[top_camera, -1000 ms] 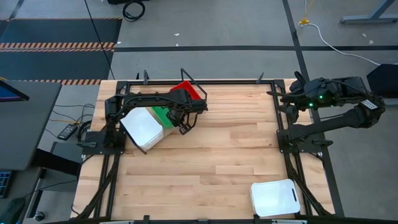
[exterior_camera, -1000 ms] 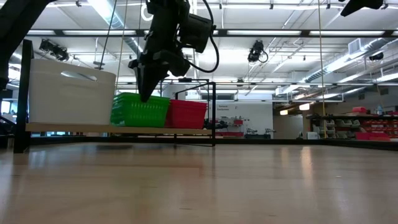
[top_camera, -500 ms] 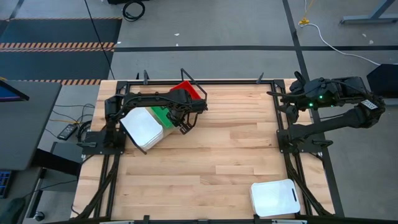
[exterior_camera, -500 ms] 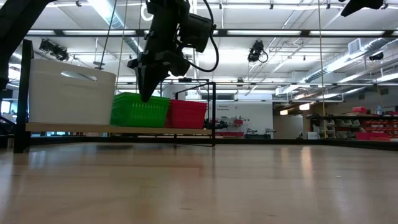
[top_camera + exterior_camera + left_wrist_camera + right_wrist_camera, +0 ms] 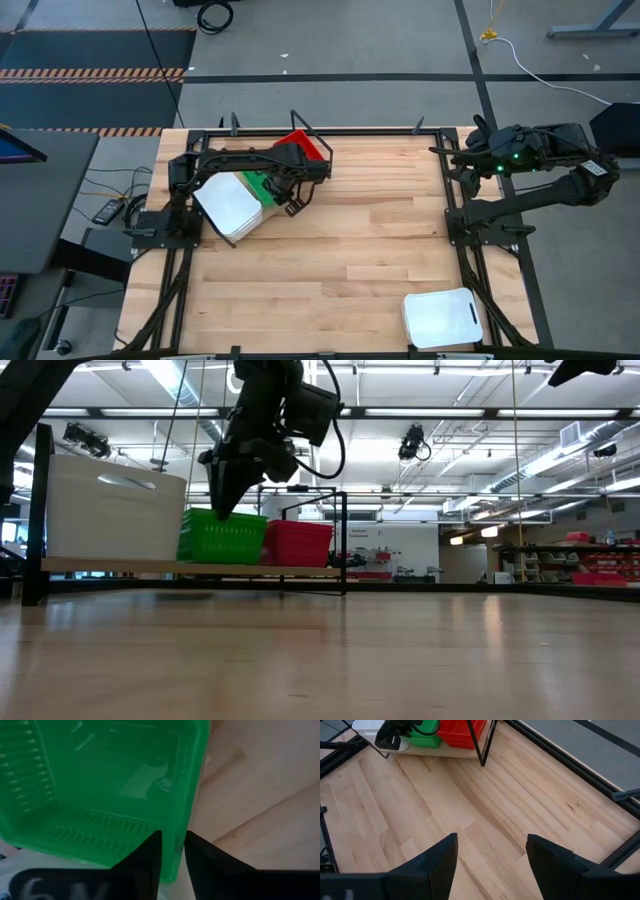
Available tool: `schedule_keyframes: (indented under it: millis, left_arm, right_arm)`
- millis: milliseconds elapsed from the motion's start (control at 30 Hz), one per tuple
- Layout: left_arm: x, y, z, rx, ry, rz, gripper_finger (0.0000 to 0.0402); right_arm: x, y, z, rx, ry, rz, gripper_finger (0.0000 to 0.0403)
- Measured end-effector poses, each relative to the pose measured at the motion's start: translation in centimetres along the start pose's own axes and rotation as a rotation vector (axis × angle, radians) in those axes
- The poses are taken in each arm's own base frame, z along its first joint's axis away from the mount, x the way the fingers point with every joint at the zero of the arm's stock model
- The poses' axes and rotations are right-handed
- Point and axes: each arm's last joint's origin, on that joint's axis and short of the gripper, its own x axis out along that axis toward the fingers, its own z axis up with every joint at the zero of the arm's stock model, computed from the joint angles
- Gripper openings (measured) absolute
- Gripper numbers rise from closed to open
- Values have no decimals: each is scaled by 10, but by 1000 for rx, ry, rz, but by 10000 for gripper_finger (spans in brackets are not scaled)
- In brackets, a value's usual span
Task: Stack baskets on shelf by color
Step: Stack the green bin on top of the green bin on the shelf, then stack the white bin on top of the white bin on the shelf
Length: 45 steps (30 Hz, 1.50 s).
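Your left tool sits at the green basket on the shelf, near the far left corner of the bench. In the left wrist view its two dark fingers straddle the rim of the green basket, one inside the wall and one outside, parted a little with only the plastic between them. In the low view the tool points down onto the top edge of that basket from above.

Look along the shelf in the low view and you see three colours side by side: the white basket at the left end, the green one in the middle, the red basket at the right, next to the black wire frame. The green and red ones touch each other. From overhead the white basket hides much of the plank, with green and red showing beyond it under the left arm.

Another white basket lies on its own at the near right corner of the bench, well apart from the shelf.

Your right tool waits above the far right edge of the bench. In the right wrist view its fingers stand wide apart with nothing between them.
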Motion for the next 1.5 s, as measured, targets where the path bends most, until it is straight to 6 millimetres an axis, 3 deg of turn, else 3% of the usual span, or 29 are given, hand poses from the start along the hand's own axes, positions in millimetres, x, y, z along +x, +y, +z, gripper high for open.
schedule_keyframes:
  millis: [200, 467, 567, 667, 833, 967, 1100, 1300, 1500]
  left_arm:
    - [-17, 1, 1, 2, -40, -24, 93]
    - [-52, 4, 7, -34, -174, -96, 91]
    - [-69, -3, 3, -40, -236, -159, 93]
    - [-92, -26, -6, 46, -357, -257, 93]
    - [-125, -87, -37, 299, -647, -401, 88]
    - [-137, -140, -77, 664, -879, -384, 89]
    - [-136, -185, -104, 791, -1104, -266, 98]
    - [-135, -210, -96, 775, -1237, -365, 117]
    - [-144, -209, -88, 842, -1309, -410, 130]
  right_arm:
    - [0, 0, 0, 0, 0, 0, 240]
    - [0, 0, 0, 0, 10, 14, 240]
    - [0, 1, -1, 3, 20, 29, 240]
    - [0, 1, -1, 4, 28, 41, 240]
    - [-2, -2, -4, -3, 47, 26, 240]
    - [-7, -8, -10, 3, 39, 3, 240]
    - [-13, -13, -14, 68, 24, 6, 240]
    - [-14, -18, -22, 213, 61, 15, 240]
    - [8, -13, -35, 271, 266, 91, 240]
